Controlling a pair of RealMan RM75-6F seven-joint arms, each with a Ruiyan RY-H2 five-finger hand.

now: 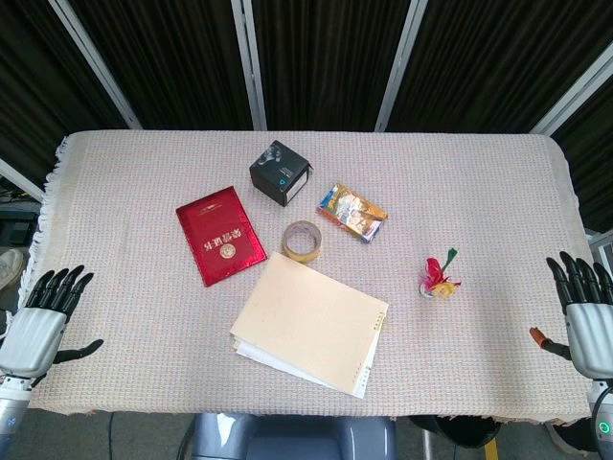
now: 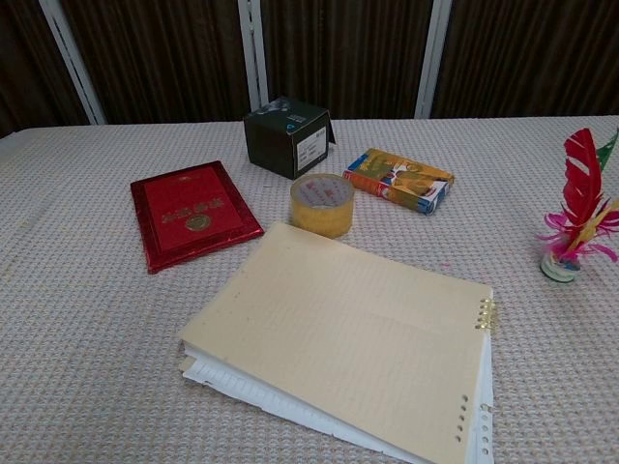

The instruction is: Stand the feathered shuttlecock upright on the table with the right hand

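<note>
Right hand (image 1: 586,316) hovers at the table's (image 1: 134,172) right edge, fingers spread, holding nothing; left hand (image 1: 38,321) likewise off the left edge. Cream loose-leaf pad (image 2: 348,348) lies nearest. Beyond, on woven cloth, the feathered shuttlecock (image 2: 575,217) stands upright, just released.
</note>
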